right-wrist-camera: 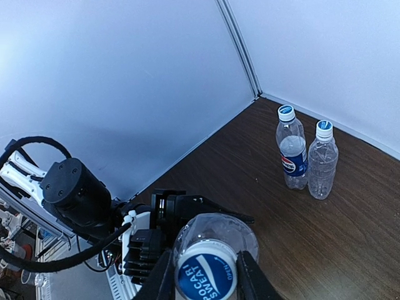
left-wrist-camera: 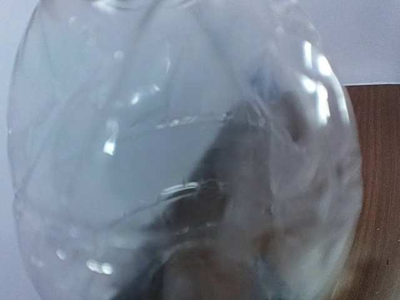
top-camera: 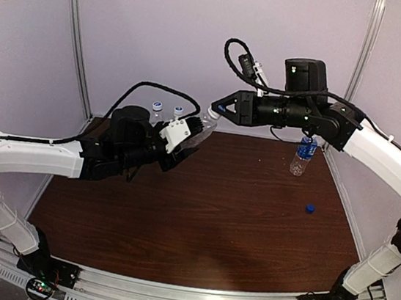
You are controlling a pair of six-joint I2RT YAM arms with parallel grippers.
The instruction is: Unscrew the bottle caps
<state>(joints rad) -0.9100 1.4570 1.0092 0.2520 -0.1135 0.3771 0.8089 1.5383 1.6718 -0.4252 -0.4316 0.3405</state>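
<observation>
The white, blue-centred cap [right-wrist-camera: 205, 275] sits pinched between the right gripper's [top-camera: 214, 110] fingers [right-wrist-camera: 249, 280], on a clear bottle [top-camera: 200, 126] the left gripper [top-camera: 178, 138] clamps aloft over the table [top-camera: 200, 209]. We fear the thin bottle twisting in that clamp — cap and bottle turning together.

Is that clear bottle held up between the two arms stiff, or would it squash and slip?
Probably squashy: the bottle looks thin-walled and empty, so it is likely light. Its glossy, rounded wall may twist in the left end effector if the right end effector turns the cap.

Pale, perhaps lilac walls [top-camera: 165, 27]; wood-grain table [top-camera: 214, 211]
</observation>
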